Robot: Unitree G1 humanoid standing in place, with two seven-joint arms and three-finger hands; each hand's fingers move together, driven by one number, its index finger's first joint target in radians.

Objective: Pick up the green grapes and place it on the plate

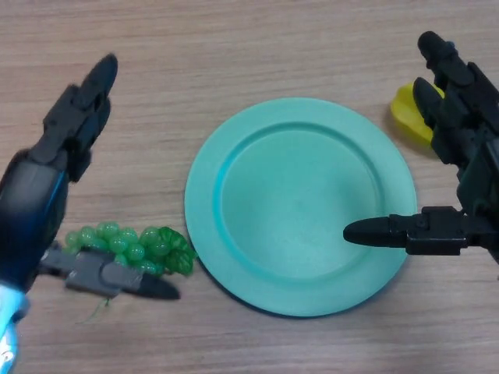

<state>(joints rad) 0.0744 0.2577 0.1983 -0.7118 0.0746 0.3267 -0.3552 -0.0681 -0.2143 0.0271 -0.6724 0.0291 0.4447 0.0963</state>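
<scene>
A bunch of green grapes (132, 246) lies on the wooden table just left of a round teal plate (234, 226). My left hand (35, 195) hovers over the table's left side, open, its fingers stretched up and away and its thumb (125, 279) reaching across the near edge of the grapes. Nothing is held. My right hand (468, 164) is at the right side, open, with its thumb (390, 231) lying over the plate's right rim. The plate has nothing on it.
A yellow object (409, 113) lies on the table at the upper right, partly hidden behind my right hand's fingers. The wooden tabletop (234, 54) stretches across the far side.
</scene>
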